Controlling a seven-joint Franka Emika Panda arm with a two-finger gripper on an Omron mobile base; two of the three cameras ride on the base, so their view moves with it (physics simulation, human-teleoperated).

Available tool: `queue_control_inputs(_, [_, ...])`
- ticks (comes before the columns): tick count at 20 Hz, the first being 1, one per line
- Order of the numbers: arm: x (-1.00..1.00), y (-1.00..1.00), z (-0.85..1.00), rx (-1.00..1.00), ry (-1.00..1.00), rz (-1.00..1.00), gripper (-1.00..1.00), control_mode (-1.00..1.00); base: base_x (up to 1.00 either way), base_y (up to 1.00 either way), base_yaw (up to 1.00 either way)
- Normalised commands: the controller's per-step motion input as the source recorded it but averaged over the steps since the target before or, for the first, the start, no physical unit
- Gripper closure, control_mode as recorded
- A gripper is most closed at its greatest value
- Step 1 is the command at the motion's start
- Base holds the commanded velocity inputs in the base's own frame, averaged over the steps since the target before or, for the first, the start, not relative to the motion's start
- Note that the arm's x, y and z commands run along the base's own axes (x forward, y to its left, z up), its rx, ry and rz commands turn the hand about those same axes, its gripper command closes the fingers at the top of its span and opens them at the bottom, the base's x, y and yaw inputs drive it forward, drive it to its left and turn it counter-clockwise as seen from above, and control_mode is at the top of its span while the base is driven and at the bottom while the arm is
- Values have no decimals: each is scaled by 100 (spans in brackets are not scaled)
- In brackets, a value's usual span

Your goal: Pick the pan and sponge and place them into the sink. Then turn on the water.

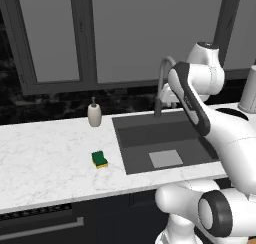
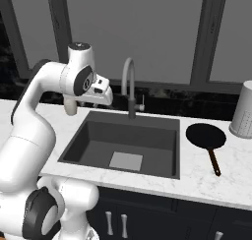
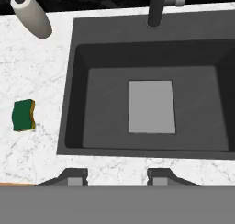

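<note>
The black pan (image 2: 205,135) lies on the counter right of the sink (image 2: 96,123), its thin handle pointing toward the front edge. On the counter left of the sink (image 1: 120,148) sits the green-and-yellow sponge (image 1: 100,159), which the hand view also catches at its left side (image 3: 23,115). My gripper (image 3: 117,177) hovers high over the front edge of the sink (image 3: 69,103), looking down into the basin. Its fingers stand apart with nothing between them. In the right base view the gripper (image 2: 102,94) hangs above the basin's back left corner. No water runs from the faucet (image 2: 129,81).
A white soap dispenser (image 1: 94,114) stands behind the sponge near the back wall (image 3: 32,16). A grey ribbed canister (image 2: 243,111) stands at the far right behind the pan. The arched faucet (image 1: 162,78) rises behind the sink, close to my hand.
</note>
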Motion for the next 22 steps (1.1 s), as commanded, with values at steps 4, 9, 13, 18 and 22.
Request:
queue_control_inputs(4, [-7,22,-10,0,0,0,-100,-100,0,0,0])
queue_control_inputs(9, [-9,96,-29,0,0,7,-100,-100,0,0,0])
queue_control_inputs(13, [-5,100,-37,0,6,13,-100,-100,0,0,0])
queue_control_inputs(18, [0,58,-23,-5,30,7,-100,-100,0,0,0])
queue_control_inputs(22, [0,33,-24,-8,13,7,-100,-100,0,0,0])
